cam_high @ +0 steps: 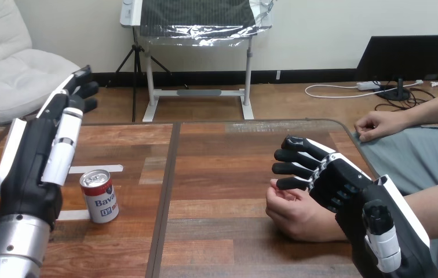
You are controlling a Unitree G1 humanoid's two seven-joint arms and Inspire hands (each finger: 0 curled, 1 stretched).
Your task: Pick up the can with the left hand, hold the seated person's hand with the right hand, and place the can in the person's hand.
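Observation:
A red and white can (99, 196) stands upright on the wooden table (222, 145) at the left. My left hand (43, 156) is raised just left of the can, its fingers straight and pointing away from me, not touching it. The person's hand (295, 211) rests on the table at the right, loosely curled with the palm turned up. My right hand (335, 182) lies over the wrist side of it, with relaxed fingers (291, 156) reaching left above the person's fingers. I see no finger or thumb curled round the person's hand.
Two strips of white tape (95, 169) lie on the table near the can. A dark seam (167, 191) runs down the tabletop between can and person's hand. The person's other hand (379, 124) rests at the table's far right corner.

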